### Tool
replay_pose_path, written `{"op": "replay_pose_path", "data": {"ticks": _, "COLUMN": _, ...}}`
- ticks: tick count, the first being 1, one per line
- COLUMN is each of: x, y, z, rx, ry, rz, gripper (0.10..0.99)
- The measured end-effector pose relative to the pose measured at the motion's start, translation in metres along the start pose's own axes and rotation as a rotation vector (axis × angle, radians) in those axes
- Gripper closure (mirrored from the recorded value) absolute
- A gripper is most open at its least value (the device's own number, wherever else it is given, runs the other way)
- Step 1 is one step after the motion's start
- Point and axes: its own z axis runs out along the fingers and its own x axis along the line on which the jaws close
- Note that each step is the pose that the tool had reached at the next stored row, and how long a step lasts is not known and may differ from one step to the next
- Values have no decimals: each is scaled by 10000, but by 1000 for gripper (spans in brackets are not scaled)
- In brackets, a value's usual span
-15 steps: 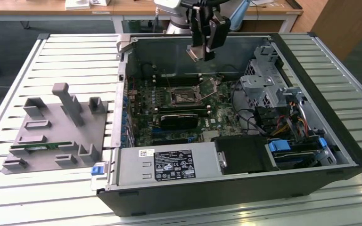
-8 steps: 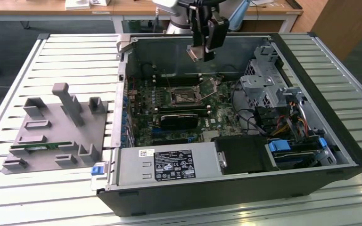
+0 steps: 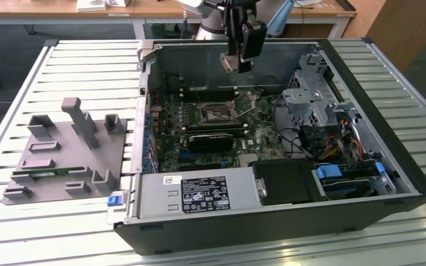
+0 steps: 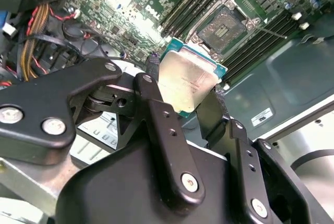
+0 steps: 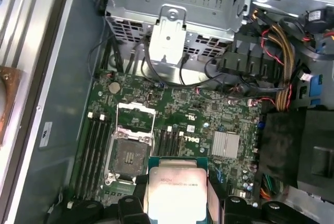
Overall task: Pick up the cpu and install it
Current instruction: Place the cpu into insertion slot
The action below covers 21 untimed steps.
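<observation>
The cpu (image 4: 188, 80), a flat square chip with a silver top and green rim, is clamped edge to edge between my black fingers (image 4: 151, 78). My gripper (image 4: 185, 91) is shut on it. In the exterior view the gripper (image 3: 237, 65) hangs above the far part of the open computer case (image 3: 412, 183), with the cpu (image 3: 228, 62) at its tip. The motherboard's socket (image 3: 214, 113) lies below and a little nearer, its metal frame flipped open. In the first wrist view the cpu (image 5: 176, 192) sits beside the open socket (image 5: 128, 156), well above the board.
A grey plastic tray (image 3: 65, 160) with upright posts lies at the exterior view's left, a green memory stick (image 3: 46, 173) on it. Inside the case are the drive cage (image 3: 313, 100), bundled cables (image 3: 331, 144), a black heatsink (image 3: 209, 141) and the power supply (image 3: 198, 194).
</observation>
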Motion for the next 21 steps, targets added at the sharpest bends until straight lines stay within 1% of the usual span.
{"op": "replay_pose_path", "data": {"ticks": 7, "x": 1, "y": -3, "z": 19, "rx": 35, "ry": -159, "rz": 1231, "gripper": 553}}
{"op": "replay_pose_path", "data": {"ticks": 9, "x": 6, "y": -3, "z": 27, "rx": 40, "ry": -180, "rz": 1413, "gripper": 553}}
{"op": "replay_pose_path", "data": {"ticks": 10, "x": 8, "y": -3, "z": 31, "rx": 42, "ry": -158, "rz": 1438, "gripper": 553}}
{"op": "replay_pose_path", "data": {"ticks": 13, "x": 26, "y": -2, "z": 38, "rx": 38, "ry": 10, "rz": 1472, "gripper": 553}}
{"op": "replay_pose_path", "data": {"ticks": 14, "x": 35, "y": -2, "z": 41, "rx": 46, "ry": 46, "rz": 1477, "gripper": 553}}
{"op": "replay_pose_path", "data": {"ticks": 15, "x": 45, "y": -1, "z": 46, "rx": 60, "ry": 62, "rz": 1479, "gripper": 553}}
{"op": "replay_pose_path", "data": {"ticks": 17, "x": 67, "y": -1, "z": 71, "rx": 81, "ry": 66, "rz": 1479, "gripper": 553}}
{"op": "replay_pose_path", "data": {"ticks": 21, "x": 103, "y": -6, "z": 119, "rx": 89, "ry": 72, "rz": 1452, "gripper": 553}}
